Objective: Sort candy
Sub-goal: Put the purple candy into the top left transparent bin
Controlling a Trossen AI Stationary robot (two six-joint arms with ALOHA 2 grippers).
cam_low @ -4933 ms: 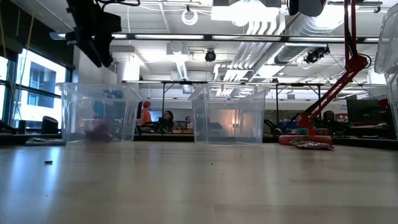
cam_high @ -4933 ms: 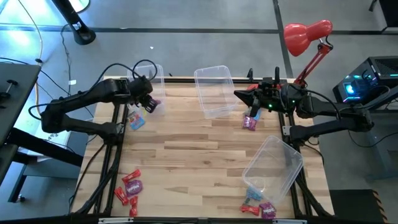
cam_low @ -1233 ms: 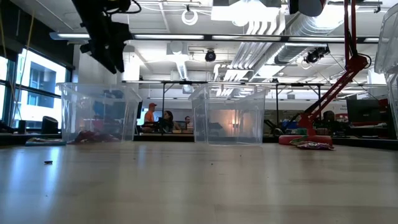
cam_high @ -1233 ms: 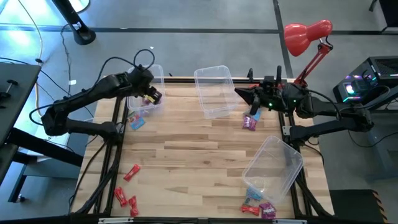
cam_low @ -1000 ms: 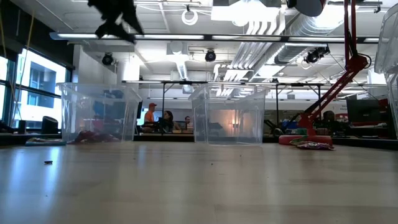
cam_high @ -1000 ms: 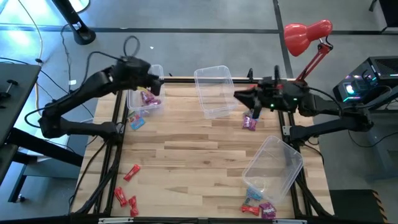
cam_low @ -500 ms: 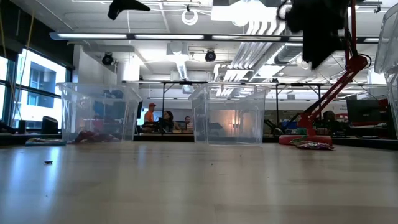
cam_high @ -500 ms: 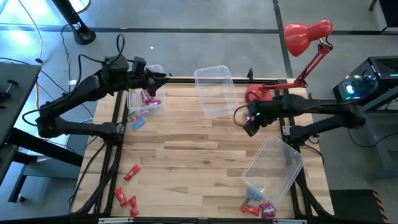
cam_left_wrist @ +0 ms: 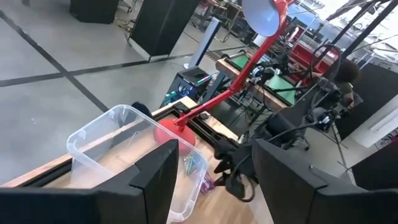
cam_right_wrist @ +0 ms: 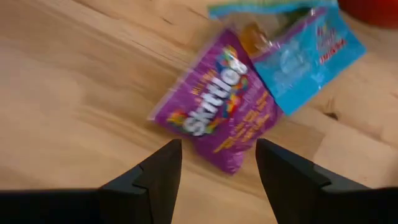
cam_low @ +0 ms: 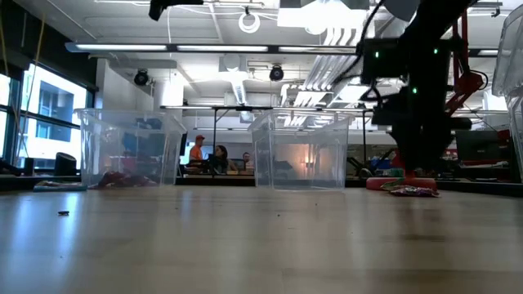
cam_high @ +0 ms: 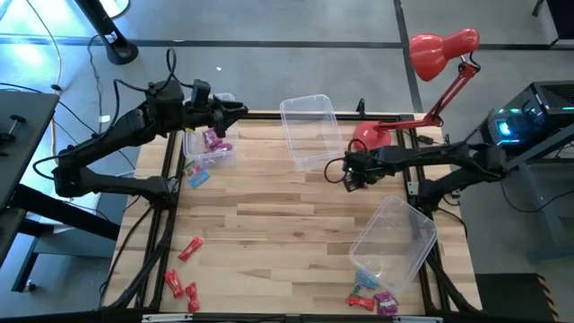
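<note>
A purple candy packet (cam_right_wrist: 217, 112) lies flat on the table with a blue packet (cam_right_wrist: 305, 53) overlapping its far corner. My right gripper (cam_right_wrist: 214, 177) points down just above them, open, touching neither; it also shows in the high view (cam_high: 352, 176) and the low view (cam_low: 413, 167). My left gripper (cam_high: 235, 109) hangs open and nearly level, high over the left clear bin (cam_high: 224, 100), which holds purple candy (cam_high: 212, 141). Red candies (cam_high: 186, 250) lie at the near left, and a blue packet (cam_high: 197, 178) lies beside the left bin.
An upright clear bin (cam_high: 309, 130) stands at the far middle. Another bin (cam_high: 395, 235) stands upright at the near right, with candy (cam_high: 373, 298) beside it. The red desk lamp (cam_high: 439, 49) has its base (cam_high: 369, 135) just behind my right gripper.
My right gripper has come down from high over the table's far right and tipped from level to pointing down over the purple packet. My left gripper has risen above the left bin and tipped toward level.
</note>
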